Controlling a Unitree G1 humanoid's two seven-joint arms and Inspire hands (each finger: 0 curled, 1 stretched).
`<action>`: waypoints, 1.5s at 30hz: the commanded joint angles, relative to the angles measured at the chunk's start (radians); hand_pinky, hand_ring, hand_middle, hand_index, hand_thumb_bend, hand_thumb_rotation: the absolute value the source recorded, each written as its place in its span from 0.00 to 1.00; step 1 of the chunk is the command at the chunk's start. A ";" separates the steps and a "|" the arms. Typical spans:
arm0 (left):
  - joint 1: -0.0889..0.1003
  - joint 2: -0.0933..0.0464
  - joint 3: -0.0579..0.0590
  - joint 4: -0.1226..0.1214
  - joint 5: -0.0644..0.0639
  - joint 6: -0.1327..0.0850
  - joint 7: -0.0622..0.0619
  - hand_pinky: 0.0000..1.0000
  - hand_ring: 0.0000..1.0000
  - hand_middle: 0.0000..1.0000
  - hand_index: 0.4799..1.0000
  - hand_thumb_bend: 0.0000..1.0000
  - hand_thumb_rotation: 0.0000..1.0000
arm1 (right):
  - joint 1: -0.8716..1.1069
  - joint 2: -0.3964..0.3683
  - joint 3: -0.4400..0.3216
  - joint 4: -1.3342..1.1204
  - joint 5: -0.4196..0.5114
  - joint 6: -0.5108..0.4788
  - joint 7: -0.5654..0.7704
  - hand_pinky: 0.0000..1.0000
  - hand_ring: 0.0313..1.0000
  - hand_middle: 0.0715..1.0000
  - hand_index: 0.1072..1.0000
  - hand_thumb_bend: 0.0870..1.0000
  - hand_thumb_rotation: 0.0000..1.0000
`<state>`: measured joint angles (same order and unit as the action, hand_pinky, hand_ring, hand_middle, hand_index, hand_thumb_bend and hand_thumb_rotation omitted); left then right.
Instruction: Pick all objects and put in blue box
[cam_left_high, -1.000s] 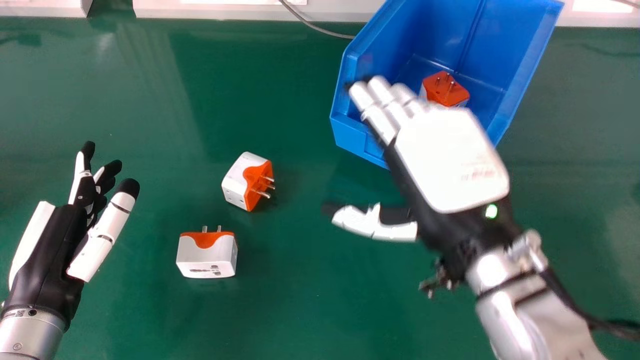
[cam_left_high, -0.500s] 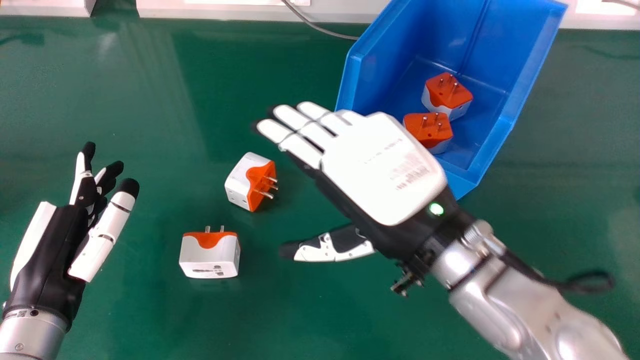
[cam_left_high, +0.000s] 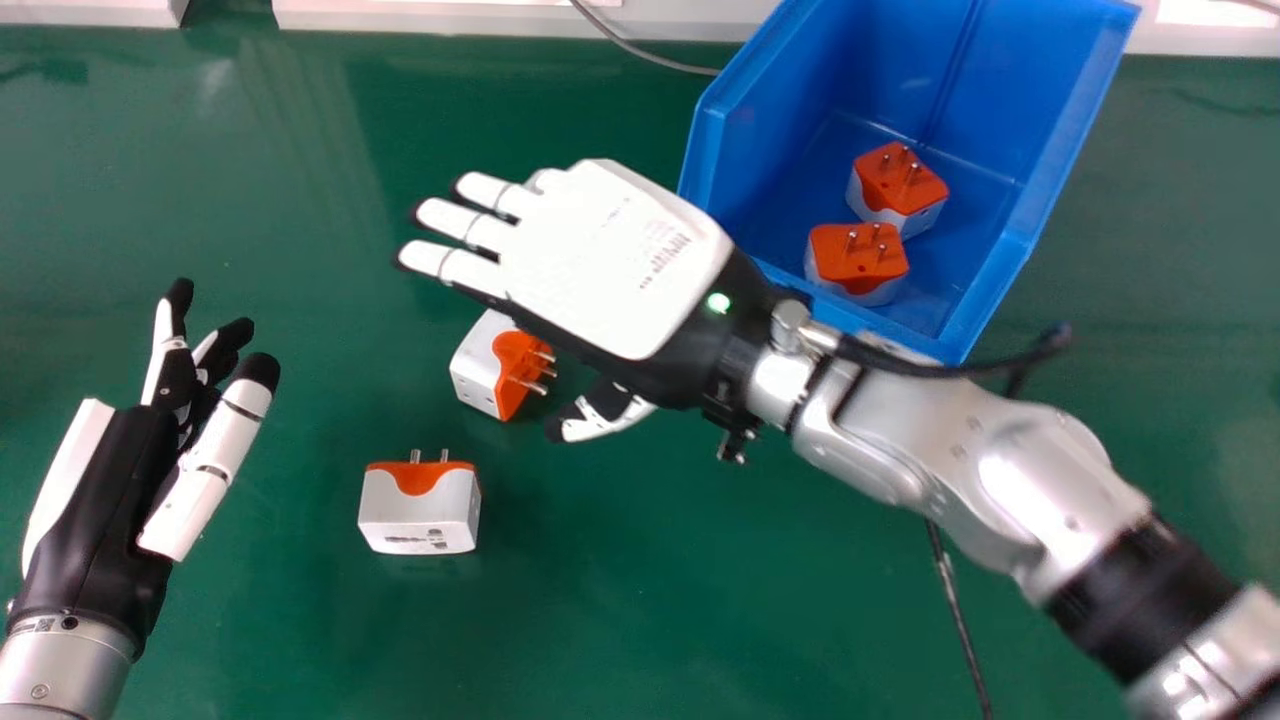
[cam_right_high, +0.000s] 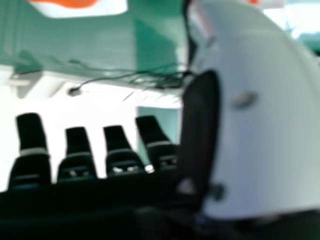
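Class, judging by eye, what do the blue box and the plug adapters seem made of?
Blue box: probably moulded plastic, semi-glossy; pale reflections show on its smooth walls.
Plug adapters: likely hard plastic, satin, judging by their evenly coloured white and orange casings; the prongs look like metal, being silvery.

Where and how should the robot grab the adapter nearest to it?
The nearest adapter is probably best taken from above, squeezed across its white body at the left and right ends: its prongs point away from the robot, leaving both ends free.
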<state>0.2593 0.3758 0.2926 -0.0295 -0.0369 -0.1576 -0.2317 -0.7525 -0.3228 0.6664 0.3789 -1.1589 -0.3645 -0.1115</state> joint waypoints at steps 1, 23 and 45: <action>0.008 0.007 0.006 -0.031 0.005 -0.016 0.002 0.99 0.97 0.96 0.86 0.41 0.88 | -0.083 0.019 0.019 0.045 -0.023 -0.006 -0.026 0.77 0.90 0.92 0.86 0.47 0.30; 0.061 -0.018 0.000 -0.117 0.010 0.005 0.014 0.97 0.96 0.96 0.86 0.40 0.87 | -0.354 0.147 0.255 0.454 -0.143 -0.035 -0.052 0.78 0.90 0.92 0.87 0.59 0.01; 0.120 -0.055 -0.008 -0.214 0.035 0.046 0.025 0.94 0.95 0.94 0.84 0.42 0.87 | -0.399 0.252 0.282 0.645 -0.115 0.007 -0.109 0.78 0.88 0.90 0.86 0.61 0.01</action>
<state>0.3714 0.3248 0.2845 -0.2141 -0.0012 -0.1092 -0.2141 -1.1081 -0.0808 0.9480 1.0237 -1.2932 -0.3692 -0.1984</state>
